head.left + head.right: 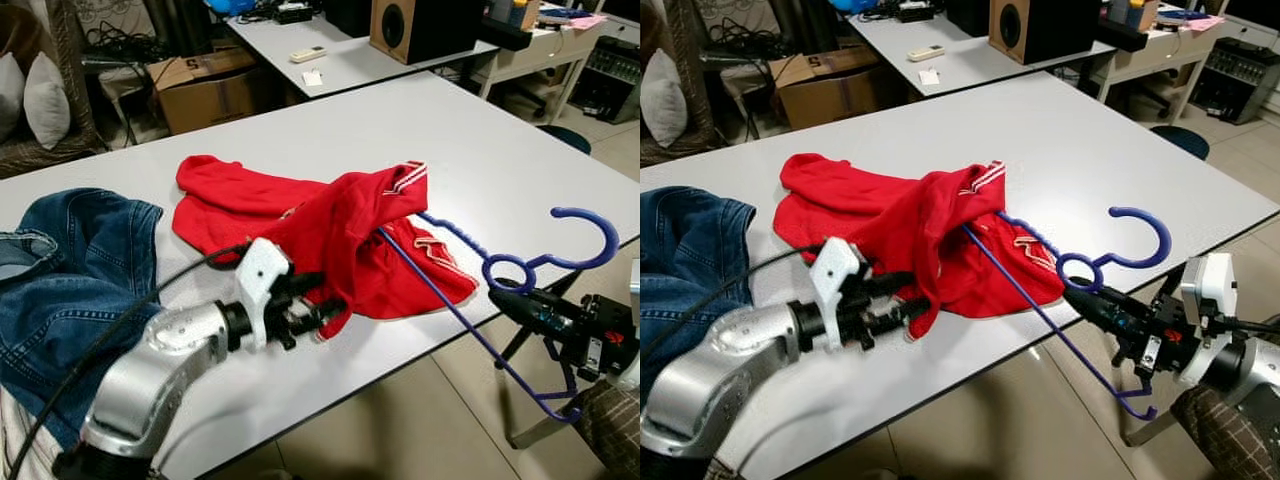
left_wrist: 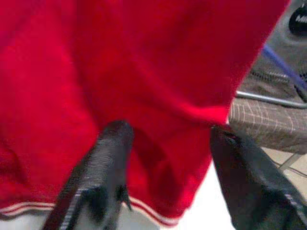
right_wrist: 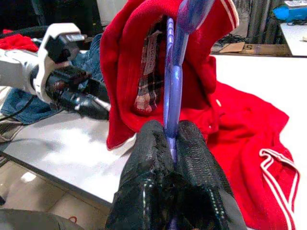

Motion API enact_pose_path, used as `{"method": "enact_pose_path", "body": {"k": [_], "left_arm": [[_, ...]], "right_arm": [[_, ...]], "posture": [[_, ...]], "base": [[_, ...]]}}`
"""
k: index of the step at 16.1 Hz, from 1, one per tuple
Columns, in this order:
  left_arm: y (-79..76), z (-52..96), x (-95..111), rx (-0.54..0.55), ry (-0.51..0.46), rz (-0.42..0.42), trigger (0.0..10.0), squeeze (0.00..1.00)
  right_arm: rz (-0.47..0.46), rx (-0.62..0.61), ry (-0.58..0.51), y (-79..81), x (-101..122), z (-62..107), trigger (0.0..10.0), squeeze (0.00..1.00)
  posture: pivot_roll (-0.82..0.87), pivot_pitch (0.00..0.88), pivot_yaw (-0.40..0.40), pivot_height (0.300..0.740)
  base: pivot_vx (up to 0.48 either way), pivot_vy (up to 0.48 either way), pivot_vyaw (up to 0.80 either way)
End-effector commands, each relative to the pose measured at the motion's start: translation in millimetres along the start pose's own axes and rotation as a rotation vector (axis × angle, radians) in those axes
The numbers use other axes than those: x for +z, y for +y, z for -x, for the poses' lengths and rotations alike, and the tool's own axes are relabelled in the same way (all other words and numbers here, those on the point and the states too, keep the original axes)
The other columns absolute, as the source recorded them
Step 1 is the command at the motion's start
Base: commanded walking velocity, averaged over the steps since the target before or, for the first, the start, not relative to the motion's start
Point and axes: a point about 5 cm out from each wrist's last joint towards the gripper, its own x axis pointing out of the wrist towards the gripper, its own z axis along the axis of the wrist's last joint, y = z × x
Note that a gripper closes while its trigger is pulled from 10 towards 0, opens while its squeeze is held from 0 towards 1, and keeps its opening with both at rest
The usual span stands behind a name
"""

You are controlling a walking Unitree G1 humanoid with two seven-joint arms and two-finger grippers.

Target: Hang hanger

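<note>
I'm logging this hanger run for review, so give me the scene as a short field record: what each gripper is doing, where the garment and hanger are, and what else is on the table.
right gripper: shut on the blue hanger, just below its hook, off the table's front edge
left gripper: open, fingers at the lower edge of the red garment
hanger: one arm pushed inside the garment
garment: mostly lying on the white table, part lifted on the hanger
also on table: blue jeans at the robot's left

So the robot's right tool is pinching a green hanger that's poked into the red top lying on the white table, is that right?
Nearly. The hanger is blue, not green, as the right eye view shows. The rest stands: the right tool is shut on it, and it runs into the red top on the white table.
</note>
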Motion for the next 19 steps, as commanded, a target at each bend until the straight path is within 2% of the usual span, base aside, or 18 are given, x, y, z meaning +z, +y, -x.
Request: {"method": "enact_pose_path", "body": {"k": [1, 2, 6, 8, 9, 10, 12, 14, 16, 17, 18, 19], "left_arm": [[0.9, -0.3, -5.9, 0.023, 0.034, -0.002, 10.0, 0.75], [-1.8, 1.3, -6.2, -0.009, 0.032, -0.002, 10.0, 0.18], [-15.8, 14.3, -6.5, -0.173, 0.027, 0.047, 10.0, 0.16], [-11.1, 8.9, -8.8, -0.108, 0.038, 0.047, 10.0, 0.16], [-7.6, 5.8, -11.4, -0.065, 0.055, 0.036, 10.0, 0.0], [-4.1, 0.5, -16.1, -0.017, 0.08, 0.039, 10.0, 0.0], [-6.1, -3.6, -17.0, -0.02, 0.079, 0.052, 10.0, 0.0], [1.6, -7.8, -20.7, 0.064, 0.12, 0.012, 10.0, 0.0], [5.8, -8.1, -19.9, 0.089, 0.111, 0.009, 10.0, 0.0], [7.8, -7.5, -18.4, 0.1, 0.093, 0.019, 4.1, 0.0], [8.4, -7.4, -18.0, 0.104, 0.086, 0.023, 4.1, 0.0], [9.3, -8.1, -17.1, 0.114, 0.076, 0.029, 0.0, 0.0]], "right_arm": [[0.029, 0.021, -0.016, 0.7, 7.7, -2.2, 10.0, 0.0], [0.03, 0.023, -0.012, 0.7, 7.3, -2.4, 10.0, 0.0], [0.031, 0.037, 0.003, 0.9, 4.4, -5.6, 10.0, 0.0], [0.029, 0.048, 0.002, 1.6, 3.8, -8.3, 10.0, 0.0], [0.028, 0.052, 0.002, 1.9, 3.5, -9.1, 10.0, 0.0], [0.027, 0.057, 0.001, 2.6, 3.2, -10.5, 10.0, 0.0], [0.027, 0.061, 0.001, 2.7, 3.3, -11.3, 10.0, 0.0], [0.029, 0.066, 0.0, 2.7, 3.8, -12.5, 10.0, 0.0], [0.032, 0.067, 0.0, 2.7, 4.1, -12.6, 10.0, 0.0], [0.032, 0.067, -0.001, 2.6, 4.1, -12.8, 10.0, 0.0], [0.032, 0.067, -0.001, 2.6, 4.1, -12.8, 10.0, 0.0], [0.033, 0.067, -0.001, 2.7, 3.9, -13.0, 10.0, 0.0]], "posture": [[-0.04, 0.023, 0.068, 0.74], [-0.04, 0.023, 0.068, 0.74], [-0.04, 0.017, 0.062, 0.74], [-0.04, 0.015, 0.062, 0.74], [-0.04, 0.016, 0.06, 0.74], [-0.04, 0.017, 0.06, 0.74], [-0.04, 0.017, 0.06, 0.74], [-0.04, 0.019, 0.063, 0.74], [-0.04, 0.019, 0.063, 0.74], [-0.04, 0.019, 0.063, 0.74], [-0.04, 0.019, 0.063, 0.74], [-0.04, 0.019, 0.062, 0.74]], "base": [[0.0, 0.0, 0.0], [0.0, 0.0, 0.0], [0.0, 0.0, 0.0], [0.0, 0.0, 0.0], [0.0, 0.0, 0.0], [0.0, 0.0, 0.0], [0.0, 0.0, 0.0], [0.0, 0.0, 0.0], [0.0, 0.0, 0.0], [0.0, 0.0, 0.0], [0.0, 0.0, 0.0], [0.0, 0.0, 0.0]]}}
